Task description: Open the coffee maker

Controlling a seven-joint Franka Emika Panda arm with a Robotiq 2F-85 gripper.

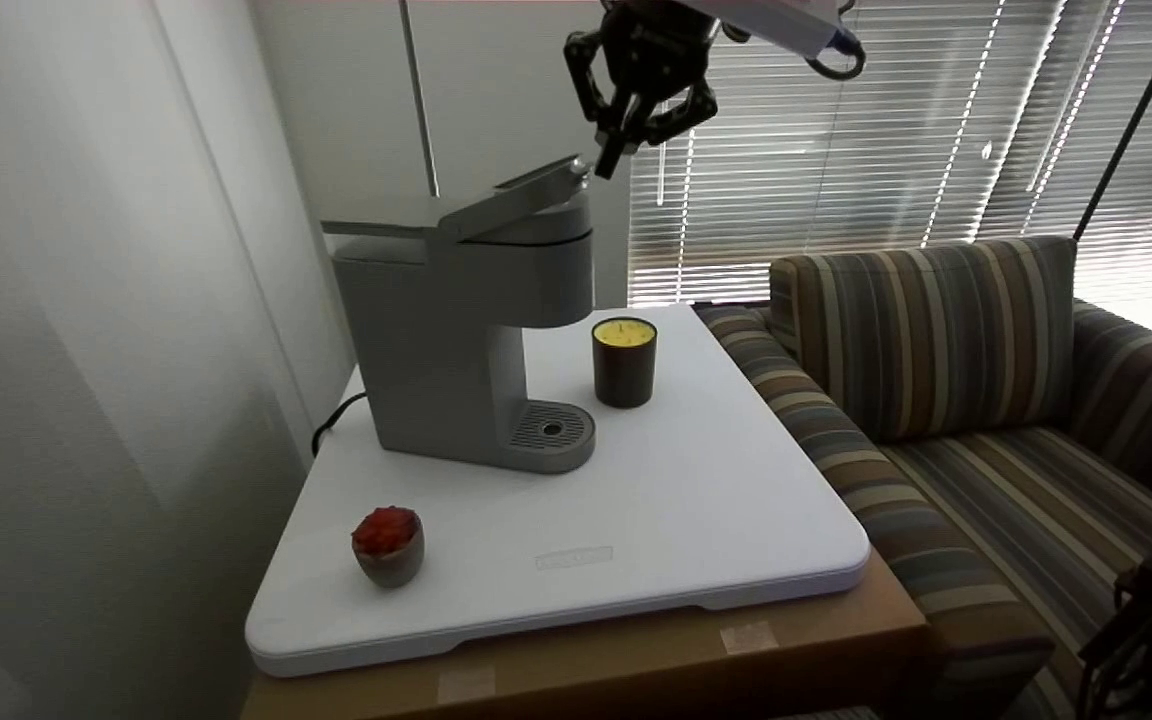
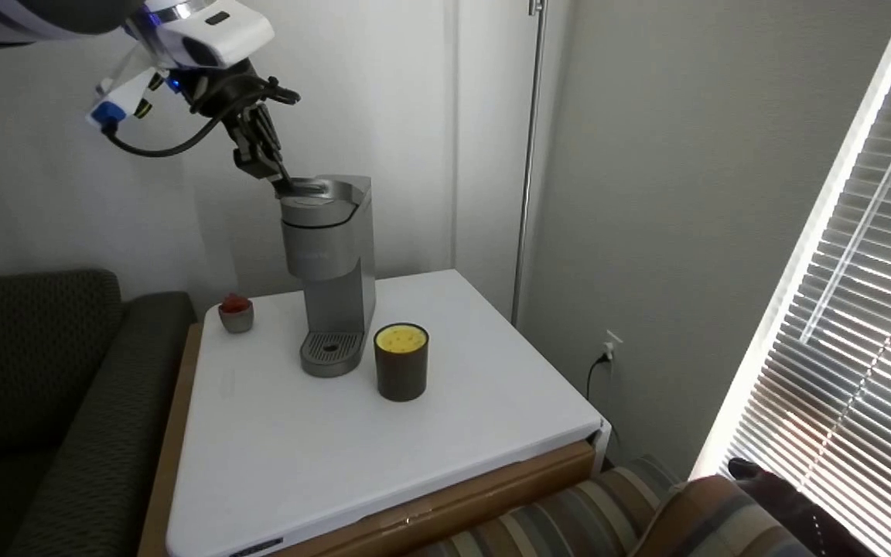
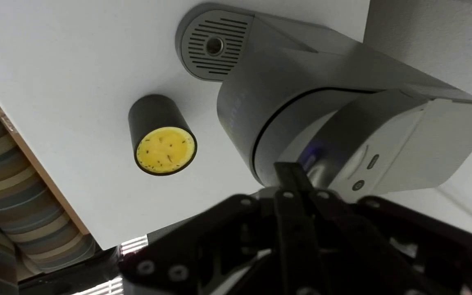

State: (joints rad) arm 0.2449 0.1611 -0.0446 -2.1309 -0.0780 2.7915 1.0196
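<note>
In an exterior view, blinds point(image 1: 896, 150) glaring beyond far right corner of counter point(image 1: 696, 500), wall point(image 1: 126, 380) dim along left edge

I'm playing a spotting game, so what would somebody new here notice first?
Probably the big grey coffee maker, standing on the white tabletop, with the black tool close to its lid. Next, likely the bright yellow-topped dark cup beside the coffee maker. A small red-topped pot sits on the coffee maker's opposite side.

Coffee maker point(image 1: 436, 360) common to all: both exterior views obliquely down from farther back, wrist view steep and close.
</note>
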